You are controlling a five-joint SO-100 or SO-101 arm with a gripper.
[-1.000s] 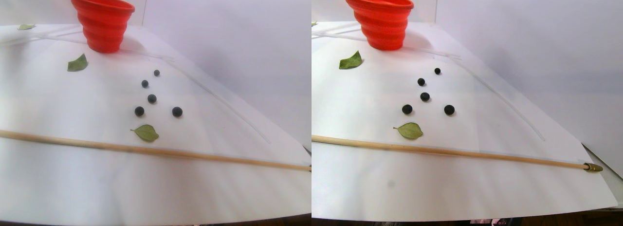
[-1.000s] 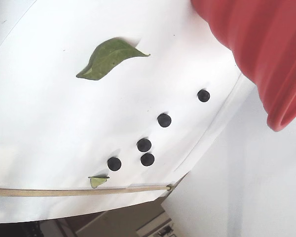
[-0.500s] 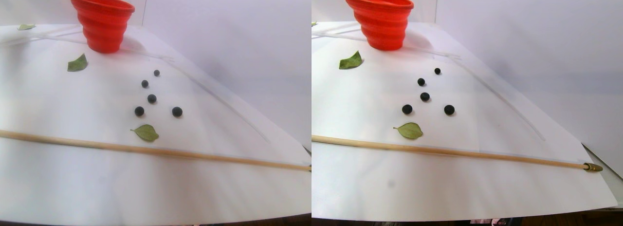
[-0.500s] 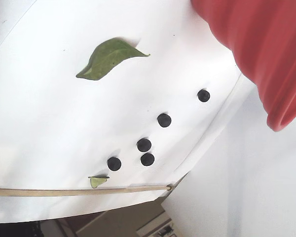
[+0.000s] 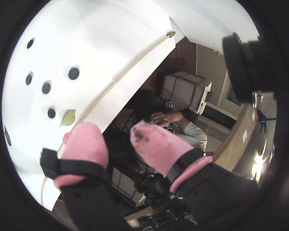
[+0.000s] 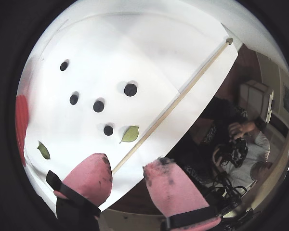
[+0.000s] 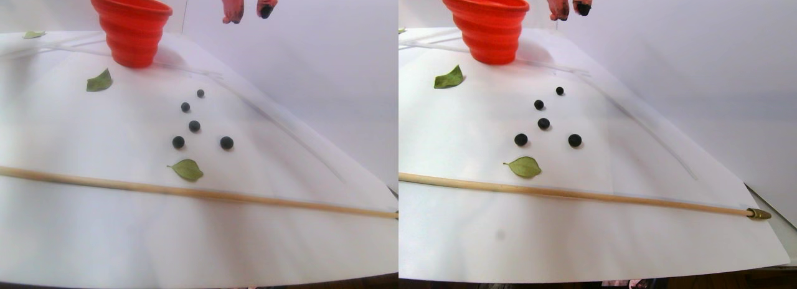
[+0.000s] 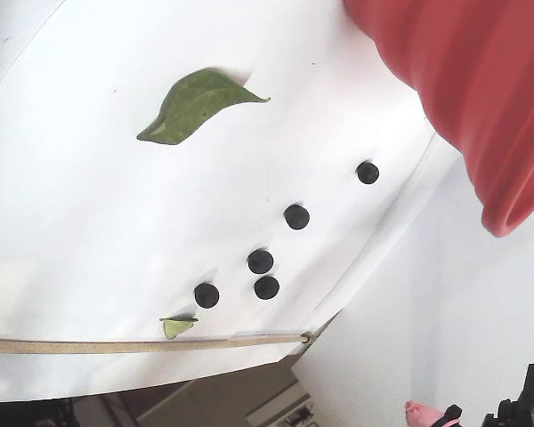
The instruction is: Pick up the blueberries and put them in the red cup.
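Bright, even light w/ soft shadows; wrist views fisheye, black vignette, edges blurred.

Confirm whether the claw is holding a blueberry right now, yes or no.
No. In a wrist view the claw is open and empty, with all five blueberries lying on the white sheet.

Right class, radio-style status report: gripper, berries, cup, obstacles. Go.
Gripper open, empty, high above the sheet. Five blueberries loose on the paper, none in the red cup. Leaf and wooden stick lie beside the nearest berries.
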